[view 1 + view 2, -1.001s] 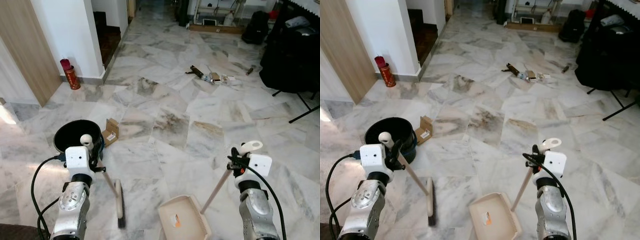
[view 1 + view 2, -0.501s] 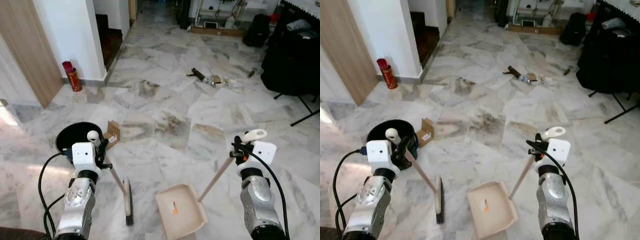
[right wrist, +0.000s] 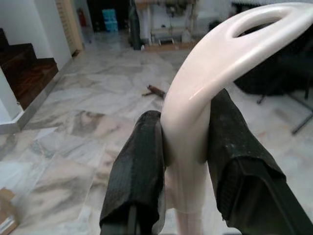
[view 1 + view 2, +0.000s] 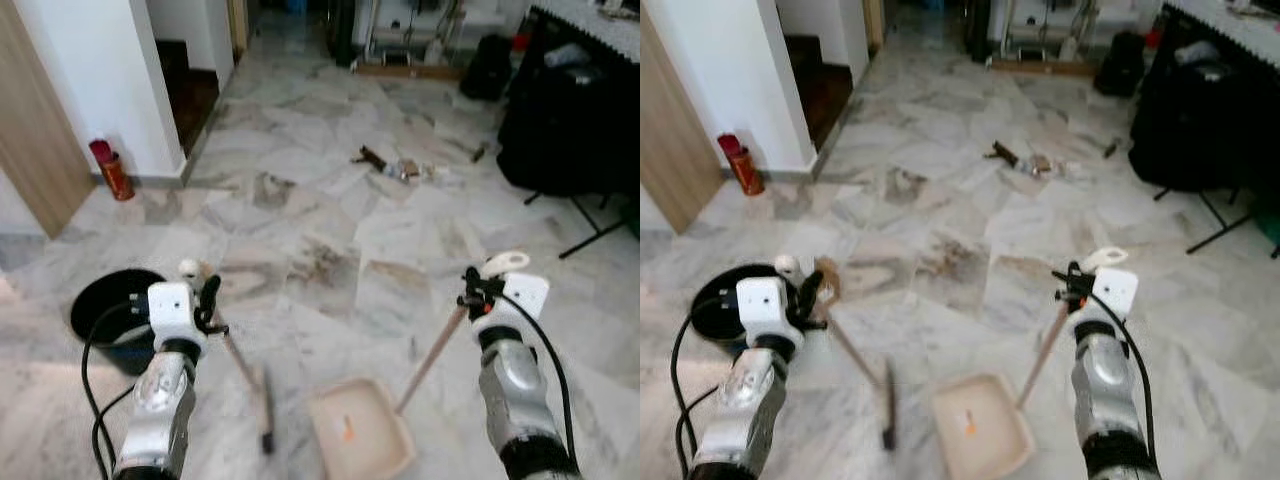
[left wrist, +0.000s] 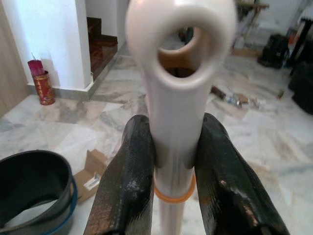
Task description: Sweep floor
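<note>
Broom (image 4: pixel 250 385) and dustpan (image 4: pixel 358 440) now blurred, cream, long-handled, mid-carry.

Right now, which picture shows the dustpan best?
The left eye view: the whole dustpan is held off the floor there, its long handle rising to the right gripper. The right eye view shows much the same, slightly blurred. The right wrist view shows just the handle's looped top, clamped between the fingers.
</note>
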Controlling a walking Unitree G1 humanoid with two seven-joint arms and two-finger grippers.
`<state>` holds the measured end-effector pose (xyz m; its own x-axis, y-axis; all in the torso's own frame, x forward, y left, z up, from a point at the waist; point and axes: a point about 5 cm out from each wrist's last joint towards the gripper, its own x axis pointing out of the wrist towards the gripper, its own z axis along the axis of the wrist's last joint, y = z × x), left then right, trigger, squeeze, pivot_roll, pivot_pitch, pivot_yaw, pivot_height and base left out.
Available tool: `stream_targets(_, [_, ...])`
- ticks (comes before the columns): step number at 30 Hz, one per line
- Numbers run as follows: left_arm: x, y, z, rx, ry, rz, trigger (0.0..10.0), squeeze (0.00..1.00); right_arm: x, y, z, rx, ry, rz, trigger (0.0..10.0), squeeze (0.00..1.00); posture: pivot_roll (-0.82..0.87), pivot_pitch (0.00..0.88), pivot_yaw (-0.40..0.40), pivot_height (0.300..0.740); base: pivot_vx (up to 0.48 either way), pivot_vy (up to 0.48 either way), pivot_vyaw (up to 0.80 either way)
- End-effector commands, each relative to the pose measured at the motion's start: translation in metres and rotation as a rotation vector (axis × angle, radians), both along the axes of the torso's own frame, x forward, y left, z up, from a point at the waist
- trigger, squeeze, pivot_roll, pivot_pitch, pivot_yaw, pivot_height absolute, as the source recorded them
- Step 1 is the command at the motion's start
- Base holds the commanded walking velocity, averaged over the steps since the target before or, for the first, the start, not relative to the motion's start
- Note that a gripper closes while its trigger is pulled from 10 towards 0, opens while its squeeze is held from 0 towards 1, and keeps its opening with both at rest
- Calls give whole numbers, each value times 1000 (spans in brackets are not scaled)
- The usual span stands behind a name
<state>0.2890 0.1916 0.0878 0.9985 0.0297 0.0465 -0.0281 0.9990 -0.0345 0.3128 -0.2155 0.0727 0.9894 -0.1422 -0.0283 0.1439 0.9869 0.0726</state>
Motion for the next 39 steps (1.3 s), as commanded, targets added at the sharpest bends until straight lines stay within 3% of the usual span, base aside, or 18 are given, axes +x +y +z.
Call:
stream_targets(1, [3, 3, 10, 21, -37, 4, 10000, 0, 7, 5, 10, 14, -40, 15, 10000, 0, 42, 0, -70, 740, 364, 0, 0])
stream_targets(11, [3, -2, 9, 10, -36, -9, 10000, 0, 9, 2, 12, 12, -49, 18, 10000, 0, 40, 0, -73, 740, 363, 0, 531])
stream_targets(39, [5, -4, 16, -23, -55, 10, 10000, 0, 13, 10, 14, 49, -48, 39, 10000, 0, 34, 0, -74, 740, 360, 0, 0])
